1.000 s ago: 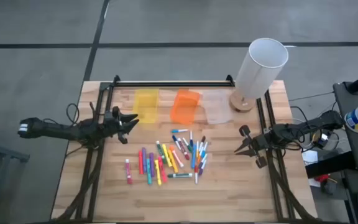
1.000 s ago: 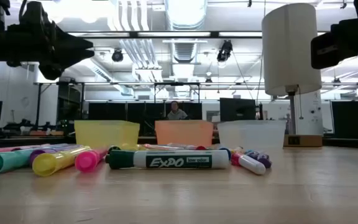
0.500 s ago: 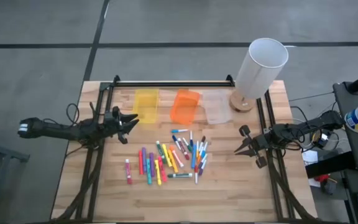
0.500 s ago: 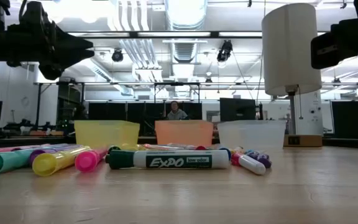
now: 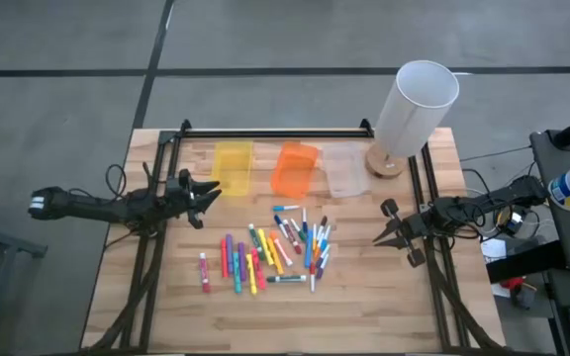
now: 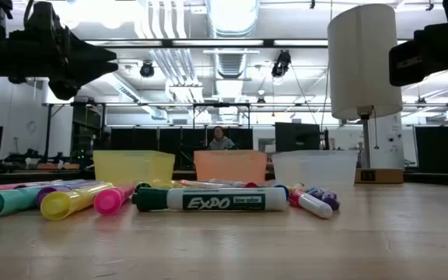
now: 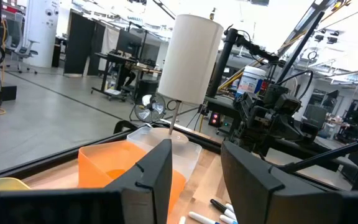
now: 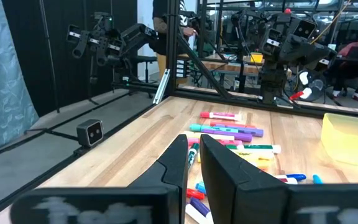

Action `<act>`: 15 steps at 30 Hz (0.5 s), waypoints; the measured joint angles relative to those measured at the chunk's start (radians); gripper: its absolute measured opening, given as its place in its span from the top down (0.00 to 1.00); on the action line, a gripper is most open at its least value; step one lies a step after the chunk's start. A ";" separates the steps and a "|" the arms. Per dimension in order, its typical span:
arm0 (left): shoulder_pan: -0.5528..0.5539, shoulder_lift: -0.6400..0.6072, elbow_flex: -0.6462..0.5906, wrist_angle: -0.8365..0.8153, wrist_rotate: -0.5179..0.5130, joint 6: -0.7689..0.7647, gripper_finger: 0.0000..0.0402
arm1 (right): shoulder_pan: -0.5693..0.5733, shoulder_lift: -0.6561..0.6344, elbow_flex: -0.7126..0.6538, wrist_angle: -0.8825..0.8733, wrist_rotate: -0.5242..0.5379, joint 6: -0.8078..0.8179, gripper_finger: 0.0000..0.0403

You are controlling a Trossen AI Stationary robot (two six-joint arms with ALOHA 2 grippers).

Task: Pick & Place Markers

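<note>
Wooden counter (image 5: 364, 297) bearing everything. Tall white cylinder (image 5: 414, 109) at the far right corner, clear of the work. Yellow bin (image 5: 232, 166), orange bin (image 5: 294, 168) and clear bin (image 5: 343, 170) in a far row, likely as drop targets. Markers (image 5: 270, 257) scattered mid-counter, none binned yet. Left claw (image 5: 209, 193) hovering beside the yellow bin, wide and empty. Right claw (image 5: 381, 237) near the right edge, nearly closed, holding nothing.

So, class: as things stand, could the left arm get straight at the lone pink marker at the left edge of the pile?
Probably yes. The left gripper hangs open above bare table, and the pink marker lies apart from the other markers, with nothing between them.
</note>
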 joint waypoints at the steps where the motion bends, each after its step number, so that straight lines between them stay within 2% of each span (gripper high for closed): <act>1: 0.000 0.000 0.000 0.000 0.000 0.000 0.67 | 0.000 0.000 0.000 0.000 0.000 0.001 0.90; 15: 0.000 0.000 0.000 0.000 0.000 0.000 0.67 | 0.000 0.000 0.000 0.004 0.009 -0.026 0.90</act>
